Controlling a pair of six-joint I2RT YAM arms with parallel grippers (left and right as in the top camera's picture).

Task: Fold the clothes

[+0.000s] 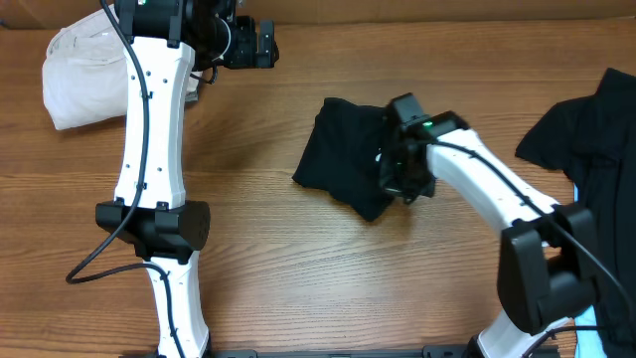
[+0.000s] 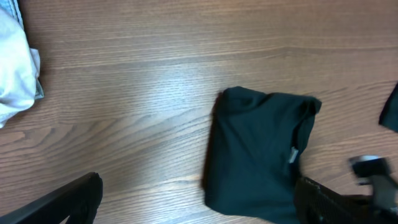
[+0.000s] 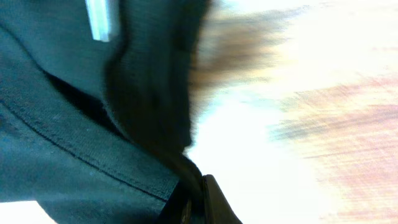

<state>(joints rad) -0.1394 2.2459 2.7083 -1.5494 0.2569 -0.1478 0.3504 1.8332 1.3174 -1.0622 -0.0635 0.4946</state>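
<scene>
Overhead first: the folded black garment (image 1: pixel 338 159) lies mid-tabletop (image 1: pixel 298 288), with the right tool (image 1: pixel 402 169) planted on its right edge. The cream-white bundle (image 1: pixel 84 80) sits well to the garment's upper left and a second black garment (image 1: pixel 596 129) well to its right. The left tool (image 1: pixel 260 45) hangs up-left of the garment, apart from it.

Left wrist: the fingers (image 2: pixel 62 202) are spread wide, and the garment shows its white label (image 2: pixel 292 155).

Right wrist (blurry one, this): black cloth meets one finger (image 3: pixel 214 202). I cannot tell whether the tool is pinching it.
</scene>
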